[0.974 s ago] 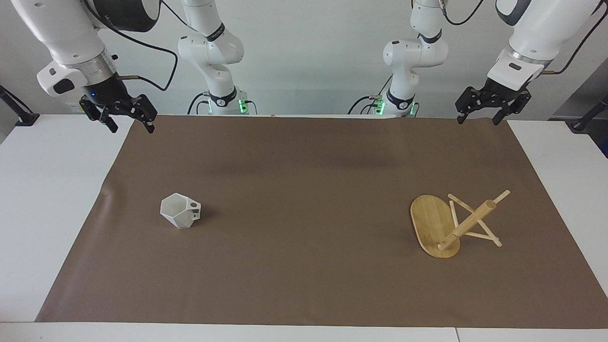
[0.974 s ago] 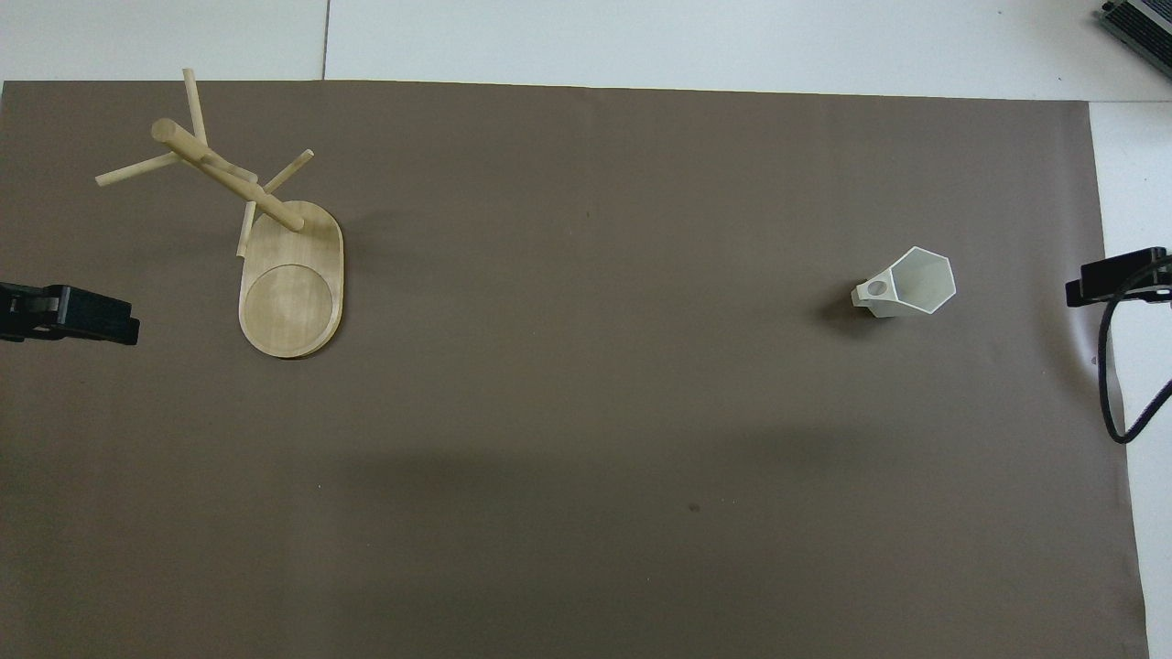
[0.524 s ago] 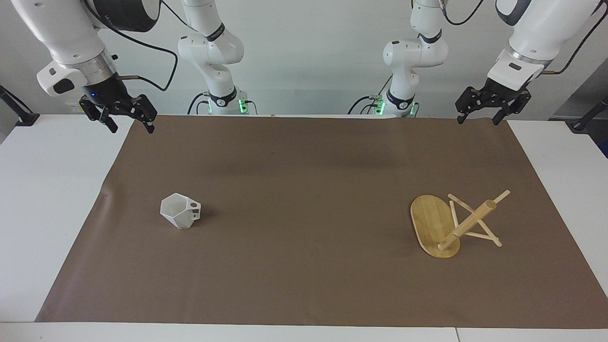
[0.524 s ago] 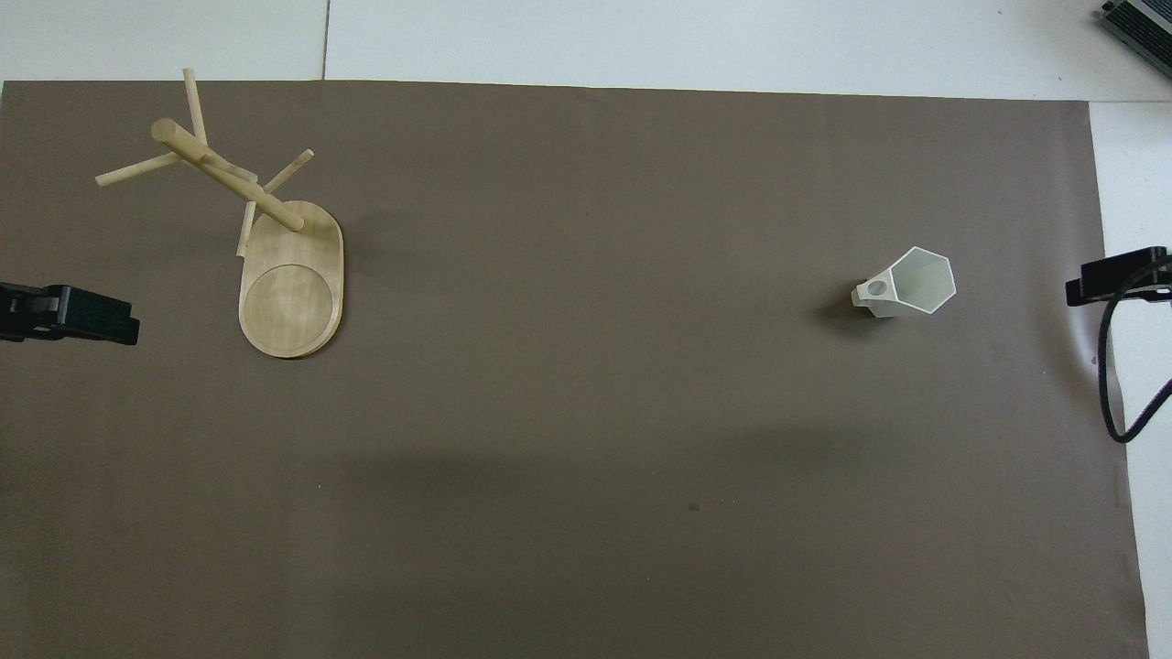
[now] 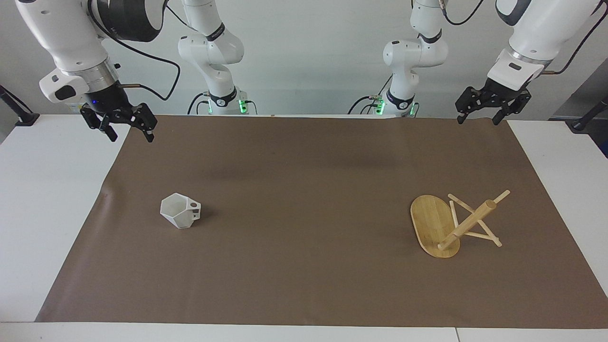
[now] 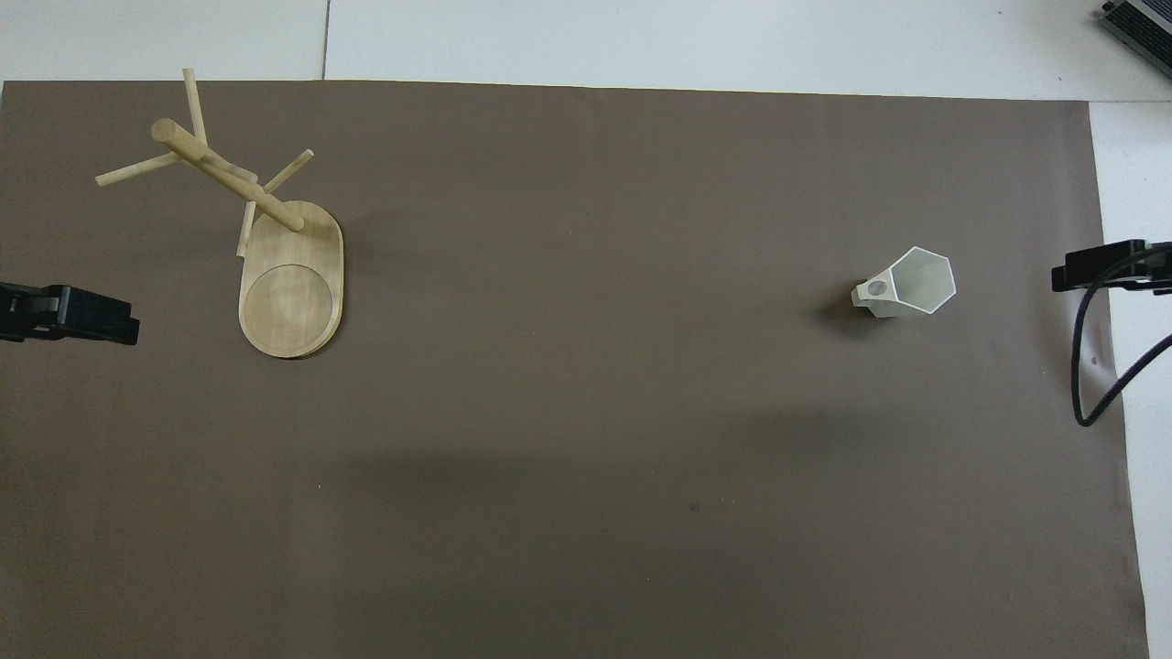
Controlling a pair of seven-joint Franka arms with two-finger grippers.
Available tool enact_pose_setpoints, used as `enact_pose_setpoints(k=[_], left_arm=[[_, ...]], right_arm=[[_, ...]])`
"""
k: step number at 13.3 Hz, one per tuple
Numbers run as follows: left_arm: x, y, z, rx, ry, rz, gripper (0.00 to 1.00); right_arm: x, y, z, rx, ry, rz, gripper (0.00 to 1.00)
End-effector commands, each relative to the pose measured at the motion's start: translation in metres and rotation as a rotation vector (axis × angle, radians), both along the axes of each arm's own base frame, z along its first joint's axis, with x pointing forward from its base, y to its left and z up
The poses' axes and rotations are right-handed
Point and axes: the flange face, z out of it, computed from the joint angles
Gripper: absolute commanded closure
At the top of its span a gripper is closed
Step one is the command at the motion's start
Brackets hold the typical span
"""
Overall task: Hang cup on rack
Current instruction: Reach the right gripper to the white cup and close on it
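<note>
White table, brown mat (image 5: 304, 266) spread across most of it, pale wall past the arm bases.

Cup (image 5: 180, 210): upright on the mat toward the right arm's end, hexagonal mouth up, its pierced handle pointing toward the middle of the table. Nothing touches it.

Rack (image 5: 449, 223): standing on its oval base toward the left arm's end, well apart from the cup, about as far from the robots as the cup is. Post up, thin pegs crossing it; every peg bare.

Right gripper (image 5: 127, 129): up in the air over the mat's edge at its own end, fingers spread, carrying nothing. Left gripper (image 5: 479, 115): raised over the mat's edge at its end, fingers apart, empty; that arm waits.

Step in hand, as I judge it: the very start, reach not yet made. Next move falls to the right arm, the cup being at its end: come down over the cup and pinch a wall or the handle, leaving the handle's hole free for a peg.
</note>
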Motion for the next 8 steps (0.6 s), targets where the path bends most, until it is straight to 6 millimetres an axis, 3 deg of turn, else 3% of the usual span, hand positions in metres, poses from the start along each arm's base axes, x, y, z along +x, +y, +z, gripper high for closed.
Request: enact_pose_setpoints(k=[1, 5, 8], left_arm=[[-0.006, 0.003, -0.001, 0.013, 0.005, -0.002, 0.00], [-0.006, 0.003, -0.001, 0.013, 0.005, 0.000, 0.00], [-0.006, 0.003, -0.001, 0.013, 0.005, 0.000, 0.00]], right_arm=[[-0.007, 0.001, -0.030, 0.000, -0.015, 0.011, 0.00], [0.004, 0.000, -0.094, -0.006, -0.024, 0.015, 0.00], [0.023, -0.002, -0.140, -0.015, -0.018, 0.026, 0.00]])
